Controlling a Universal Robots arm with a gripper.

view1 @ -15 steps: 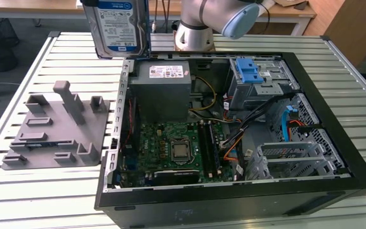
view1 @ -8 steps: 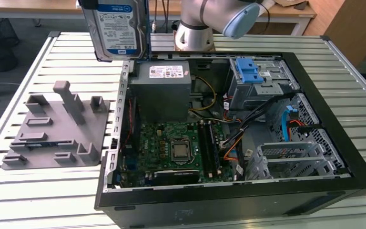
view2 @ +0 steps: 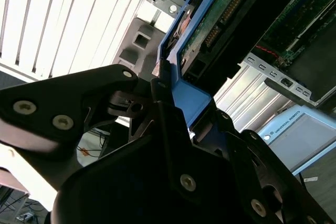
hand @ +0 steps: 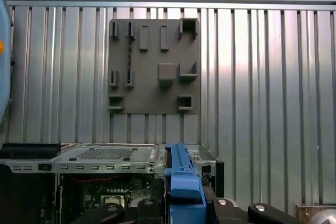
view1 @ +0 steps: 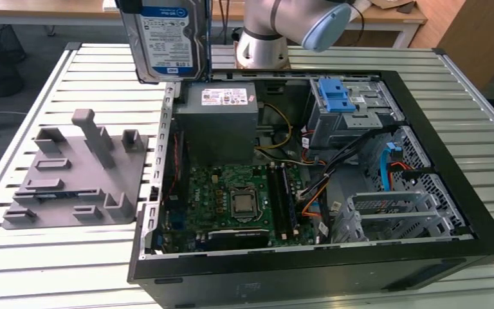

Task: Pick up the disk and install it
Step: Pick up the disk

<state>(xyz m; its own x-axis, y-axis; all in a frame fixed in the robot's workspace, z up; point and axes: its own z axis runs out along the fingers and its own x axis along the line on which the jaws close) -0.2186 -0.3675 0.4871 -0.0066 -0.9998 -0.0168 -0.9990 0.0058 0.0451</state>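
One flat silver hard drive with a white-and-blue label and blue plastic rails (view1: 168, 38), the disk, hangs on edge, pinched by its blue rail (view2: 184, 98) between the black jaws. I'd guess that grip spares the label face and circuit board. It's held well above the slatted metal surface (view1: 24, 257). Below the jaws sit the open black computer case (view1: 316, 270) and, off to one side, a grey slotted holder plate (view1: 67, 187).

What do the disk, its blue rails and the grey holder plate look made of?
The disk looks metal: silvery edges, glossy printed face. The blue rails look moulded plastic: smooth, uniform colour. The grey holder plate is probably matt plastic: dull, even.
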